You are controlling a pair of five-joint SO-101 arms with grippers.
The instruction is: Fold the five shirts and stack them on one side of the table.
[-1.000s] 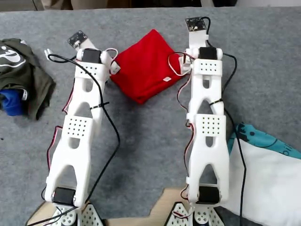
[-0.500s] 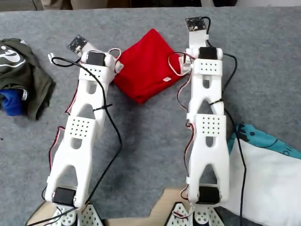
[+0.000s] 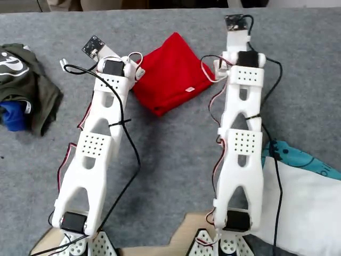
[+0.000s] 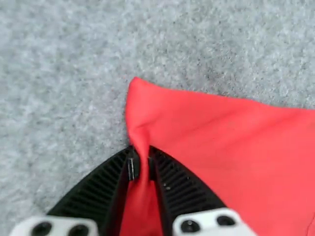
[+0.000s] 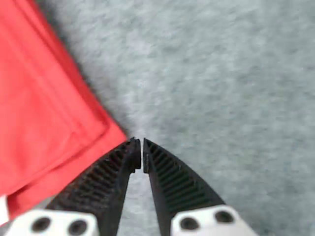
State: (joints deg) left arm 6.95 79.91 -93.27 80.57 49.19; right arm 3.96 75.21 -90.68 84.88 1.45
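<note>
Grey felt (image 3: 160,160) is covering the table, with a folded red shirt (image 3: 170,72) lying toward its far side between the arms. The left gripper (image 4: 141,156) is pinching one corner of it. The right gripper (image 5: 141,147), fingers pressed together on nothing, is sitting just beside another corner.

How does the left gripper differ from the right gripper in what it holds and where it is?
The left gripper is shut on a fold of the red shirt; the right gripper holds nothing. The left gripper sits at a shirt corner; the right gripper is beside the shirt's edge, over bare table. Both are shut.
</note>
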